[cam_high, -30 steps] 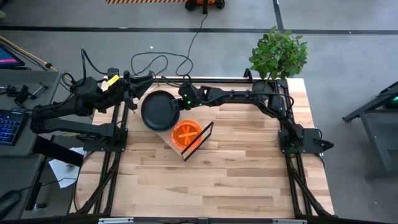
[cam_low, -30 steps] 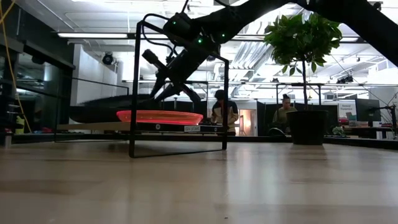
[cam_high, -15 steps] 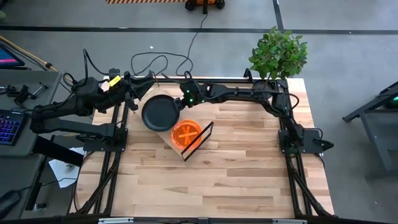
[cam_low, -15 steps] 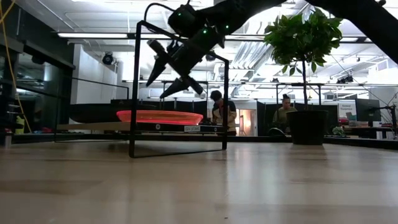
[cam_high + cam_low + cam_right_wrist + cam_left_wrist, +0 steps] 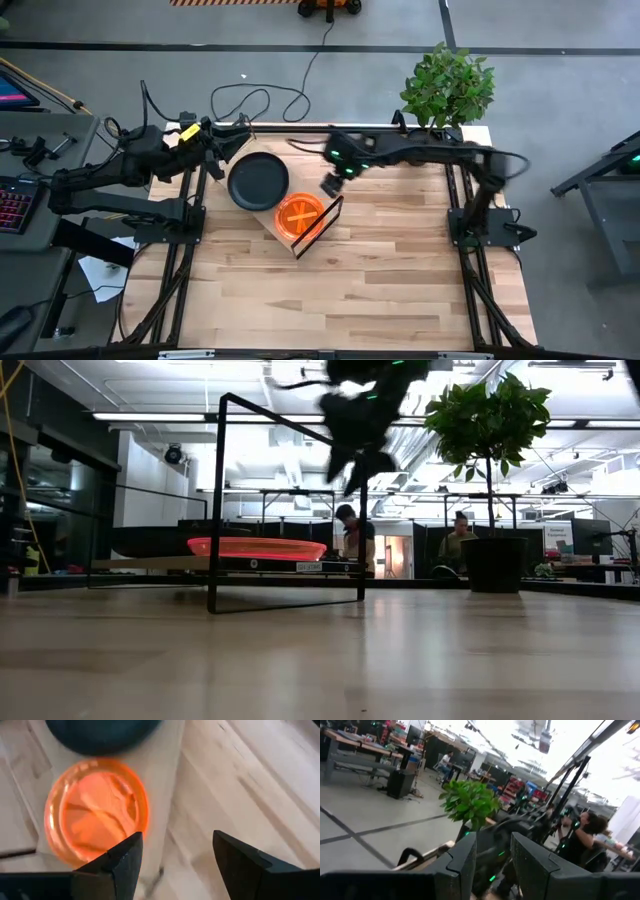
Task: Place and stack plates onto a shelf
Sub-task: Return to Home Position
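From above, my right pincer (image 5: pixel 332 186) hangs over the butcher-block tabletop (image 5: pixel 380 280), just beside the far end of the thin black wire frame (image 5: pixel 325 225). On the low light-wood shelf board (image 5: pixel 276 226) the matte dark grey round plates (image 5: pixel 258 180) lie touching the translucent orange round plates (image 5: pixel 300 214), the orange ones nearer the frame. My left pincer (image 5: pixel 210 145) waits at the table's far left edge, near the grey plates. A leafy green potted plant (image 5: pixel 448 85) stands at the far right corner.

Level with the table, my right pincer (image 5: pixel 358 460) is blurred, high above the shelf and clear of it. The orange plates (image 5: pixel 257 547) rest flat on the board (image 5: pixel 150 563) inside the frame (image 5: pixel 215 500).

At my left wrist, my fingers (image 5: pixel 465 865) stand a narrow gap apart, holding nothing. The plant (image 5: pixel 470 802) and a person (image 5: pixel 585 835) show beyond.

At my right wrist, my fingers (image 5: pixel 125 862) are spread wide and empty. Below them are the orange plates (image 5: pixel 95 810), with the grey plates' (image 5: pixel 102 732) rim beside them.
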`<state>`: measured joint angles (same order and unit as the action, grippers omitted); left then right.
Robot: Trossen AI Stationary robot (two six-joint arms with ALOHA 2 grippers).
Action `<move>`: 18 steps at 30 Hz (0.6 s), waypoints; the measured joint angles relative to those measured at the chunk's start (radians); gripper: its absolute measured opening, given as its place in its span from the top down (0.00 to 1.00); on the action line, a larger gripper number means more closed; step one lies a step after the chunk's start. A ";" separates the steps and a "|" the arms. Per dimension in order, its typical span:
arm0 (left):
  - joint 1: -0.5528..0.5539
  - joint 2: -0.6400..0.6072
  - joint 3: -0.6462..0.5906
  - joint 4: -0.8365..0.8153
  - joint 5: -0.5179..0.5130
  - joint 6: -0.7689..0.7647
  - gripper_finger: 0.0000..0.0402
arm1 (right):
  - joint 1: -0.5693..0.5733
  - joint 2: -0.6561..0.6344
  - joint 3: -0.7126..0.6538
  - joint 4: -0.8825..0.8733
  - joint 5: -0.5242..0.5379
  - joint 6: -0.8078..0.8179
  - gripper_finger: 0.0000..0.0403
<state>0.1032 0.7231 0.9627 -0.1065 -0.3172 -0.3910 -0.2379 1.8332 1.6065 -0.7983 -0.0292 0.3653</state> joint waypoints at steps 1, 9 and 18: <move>0.000 0.003 0.000 -0.009 0.000 0.000 0.72 | 0.007 -0.060 -0.075 0.027 0.006 0.022 0.45; -0.002 0.072 -0.001 0.007 0.005 0.161 0.74 | 0.166 -0.547 -0.590 0.455 0.010 0.332 0.48; -0.057 0.201 -0.044 0.107 0.141 0.285 0.97 | 0.339 -0.750 -0.690 0.584 0.273 0.352 0.87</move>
<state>0.0463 0.9237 0.9182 0.0005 -0.1758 -0.1062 0.1006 1.0827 0.9170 -0.2141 0.2435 0.7168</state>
